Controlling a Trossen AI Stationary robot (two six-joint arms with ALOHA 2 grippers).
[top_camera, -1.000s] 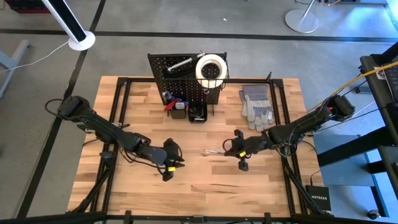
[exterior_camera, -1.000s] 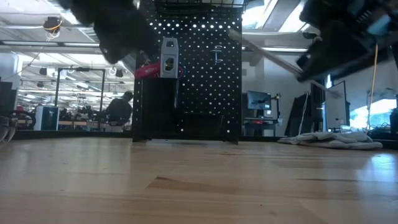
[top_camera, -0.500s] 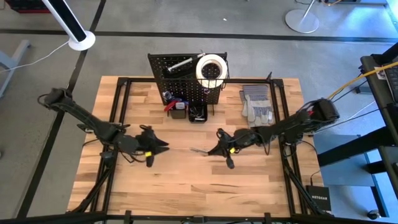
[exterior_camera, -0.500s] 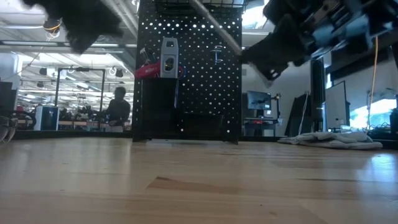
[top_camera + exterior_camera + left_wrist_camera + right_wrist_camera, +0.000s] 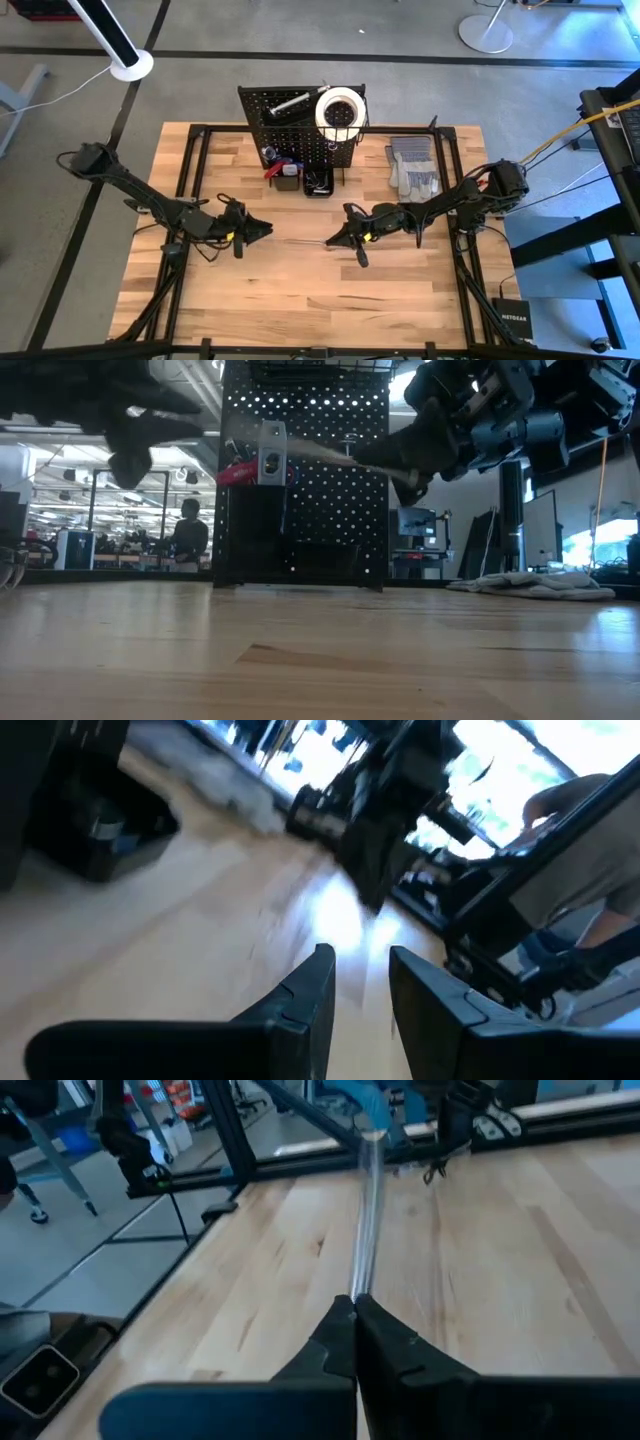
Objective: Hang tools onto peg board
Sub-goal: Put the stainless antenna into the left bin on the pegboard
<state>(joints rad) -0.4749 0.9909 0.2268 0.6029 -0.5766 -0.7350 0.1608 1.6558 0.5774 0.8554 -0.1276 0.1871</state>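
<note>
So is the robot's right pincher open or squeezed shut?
Shut. The right tool has its two fingers pressed together on the end of a thin silver metal tool, holding it above the table.

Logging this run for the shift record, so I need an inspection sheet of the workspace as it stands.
Surface: wooden table, bare at the front.
Job's things: peg board upright at the back, white tape roll on it; silver metal tool.
Clutter: grey work gloves beside the board.
Grippers: right gripper shut on the silver metal tool; left gripper slightly open, empty.
Cables: yellow cable off the table's right.
Surroundings: person behind the table.
</note>
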